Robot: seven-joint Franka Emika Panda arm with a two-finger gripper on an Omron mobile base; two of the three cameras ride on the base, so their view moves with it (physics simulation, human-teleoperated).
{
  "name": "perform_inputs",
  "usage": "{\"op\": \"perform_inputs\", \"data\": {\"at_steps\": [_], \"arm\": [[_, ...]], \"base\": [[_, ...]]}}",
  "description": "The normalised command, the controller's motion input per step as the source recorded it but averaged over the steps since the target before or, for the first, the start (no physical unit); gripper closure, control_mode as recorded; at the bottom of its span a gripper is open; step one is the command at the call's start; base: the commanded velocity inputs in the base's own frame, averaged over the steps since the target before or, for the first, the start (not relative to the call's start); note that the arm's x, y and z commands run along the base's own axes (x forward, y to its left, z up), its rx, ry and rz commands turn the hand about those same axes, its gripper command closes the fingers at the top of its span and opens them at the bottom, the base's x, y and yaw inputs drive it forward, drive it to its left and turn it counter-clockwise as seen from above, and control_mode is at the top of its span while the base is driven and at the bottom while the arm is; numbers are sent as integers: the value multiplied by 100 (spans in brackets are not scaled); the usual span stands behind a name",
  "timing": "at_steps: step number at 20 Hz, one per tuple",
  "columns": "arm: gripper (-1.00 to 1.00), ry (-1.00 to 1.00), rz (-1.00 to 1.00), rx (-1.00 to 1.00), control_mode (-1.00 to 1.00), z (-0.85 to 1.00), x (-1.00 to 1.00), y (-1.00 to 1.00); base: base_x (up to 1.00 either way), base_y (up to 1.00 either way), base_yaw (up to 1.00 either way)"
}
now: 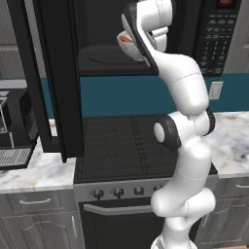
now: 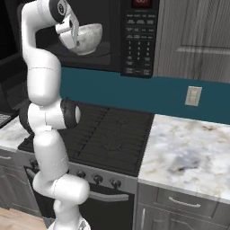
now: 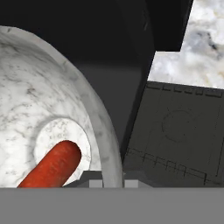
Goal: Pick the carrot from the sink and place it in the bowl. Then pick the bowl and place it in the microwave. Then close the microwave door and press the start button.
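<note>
Up high by the microwave (image 2: 134, 36), the claw (image 3: 107, 180) is pinched tight on the rim of the bowl (image 2: 87, 38), one finger inside and one outside, so the bowl hangs at the mouth of the dark hole, ready to go in. Down inside the bowl lies the carrot (image 3: 52, 168), resting on the round bottom. Far to the left, the microwave door (image 1: 53, 78) stands wide open. Below is the black stove (image 2: 112, 130).
</note>
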Motion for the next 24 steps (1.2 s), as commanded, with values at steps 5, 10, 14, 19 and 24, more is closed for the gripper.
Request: {"op": "perform_inputs", "data": {"at_steps": [5,10,14,19,24], "arm": [[100,-3,0,0,-100,-41,32,6],[100,-13,4,0,-100,-46,33,13],[100,-18,12,0,-100,-51,22,0],[100,-8,9,4,-100,-38,12,0],[100,-2,3,5,-100,-22,3,0]], "base": [[0,0,0],[0,0,0],[0,0,0],[0,0,0],[0,0,0]]}}
